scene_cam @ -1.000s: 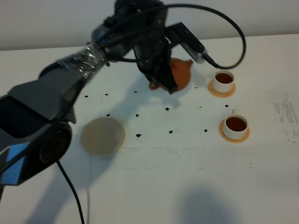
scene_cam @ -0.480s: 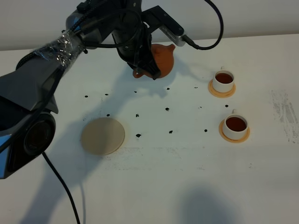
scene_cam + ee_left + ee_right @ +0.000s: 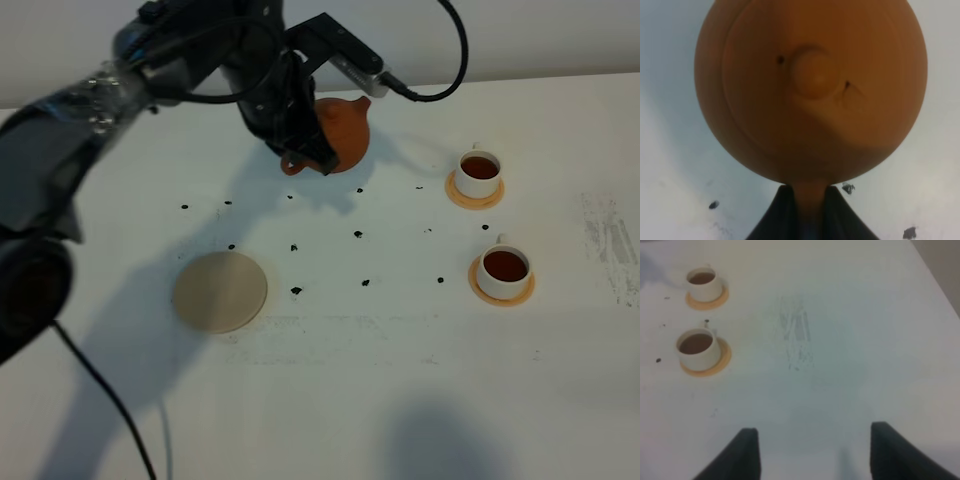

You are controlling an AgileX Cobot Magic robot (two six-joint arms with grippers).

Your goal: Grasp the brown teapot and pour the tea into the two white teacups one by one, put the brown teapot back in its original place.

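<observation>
Exterior high: the left gripper [image 3: 305, 150] holds the brown teapot [image 3: 338, 133] clear of the counter [image 3: 400, 380] near its far edge, spout up and to the right; over the last second the pot has travelled left, away from the two white teacups [image 3: 479, 172], and has come back from its pouring tilt toward level. Both cups [image 3: 503, 270] sit on their orange-tan coasters and show dark tea, so pouring looks finished. The cream disc [image 3: 220, 291], the original place, lies bare, well apart from the pot toward the near left; dark specks [image 3: 296, 290] dot the counter between. Judgement: this is the return leg, with the set-down not yet done. Left wrist: the teapot [image 3: 810, 90] fills the view lid-on, knob centred, jaws pinching its handle at the frame's lower edge. Right wrist: the right gripper [image 3: 810, 455] hangs idle over bare counter, jaws spread wide, both filled cups [image 3: 697, 347] well off to one side.
</observation>
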